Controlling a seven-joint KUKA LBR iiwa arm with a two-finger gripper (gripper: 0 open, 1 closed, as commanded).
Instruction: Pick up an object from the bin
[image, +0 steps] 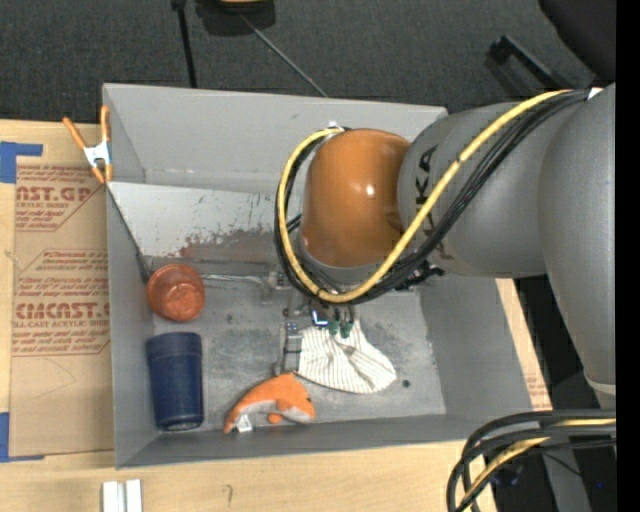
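Gripper (318, 322) at frame centre, low over the bin (200, 130) floor, on the upper-left edge of a striped white cloth (350, 368). Grip state: can't tell. Orange toy (272, 400) lower left of cloth; orange cup (176, 292) and blue cup (175, 378) far left.

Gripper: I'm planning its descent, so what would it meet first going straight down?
Probably the white striped cloth, whose upper edge lies right under the gripper. Depth is unclear from above, so it might instead land on the bare bin floor just beside the cloth.
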